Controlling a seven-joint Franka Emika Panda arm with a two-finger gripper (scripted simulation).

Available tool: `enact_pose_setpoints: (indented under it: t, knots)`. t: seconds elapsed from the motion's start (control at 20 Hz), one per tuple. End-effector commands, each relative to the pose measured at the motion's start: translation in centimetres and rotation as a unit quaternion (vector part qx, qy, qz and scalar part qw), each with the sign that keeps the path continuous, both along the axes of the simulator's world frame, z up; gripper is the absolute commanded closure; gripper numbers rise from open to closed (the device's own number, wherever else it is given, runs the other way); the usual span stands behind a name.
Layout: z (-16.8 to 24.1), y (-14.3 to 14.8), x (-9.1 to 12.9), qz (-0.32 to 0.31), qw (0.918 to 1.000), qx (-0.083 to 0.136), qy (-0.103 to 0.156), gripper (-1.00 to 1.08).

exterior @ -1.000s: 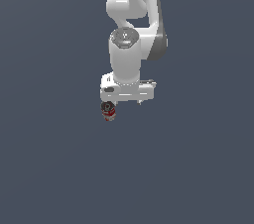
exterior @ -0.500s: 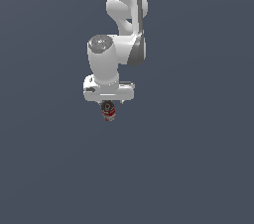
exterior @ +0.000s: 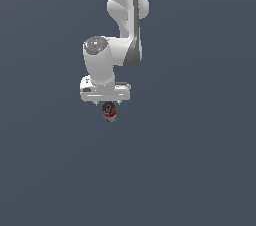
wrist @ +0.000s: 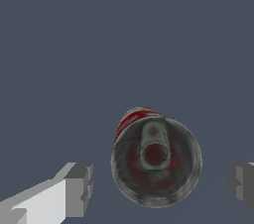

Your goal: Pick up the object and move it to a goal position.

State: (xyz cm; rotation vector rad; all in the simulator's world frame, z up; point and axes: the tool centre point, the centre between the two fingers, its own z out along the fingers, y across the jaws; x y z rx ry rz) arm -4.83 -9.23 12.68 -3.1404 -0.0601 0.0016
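A flat slate-grey surface (exterior: 200,170) (uniform throughout) carries the small can (exterior: 109,113).

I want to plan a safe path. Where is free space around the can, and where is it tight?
The dark surface is bare on every side of the can. It is tight only at the tool: the can sits between its fingers, with a gap on each side.

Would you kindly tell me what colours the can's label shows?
Red and white on the can, clearest in the exterior view.
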Motion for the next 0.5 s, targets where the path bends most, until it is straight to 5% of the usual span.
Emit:
enact_pose_setpoints:
  t: [0.0, 0.45]
  knots:
    - [-0.4, 0.0, 0.0, 0.0, 1.0, 0.0, 0.0, -0.92]
    - [-4.2, -0.1, -0.2, 0.001, 1.0, 0.0, 0.0, -0.92]
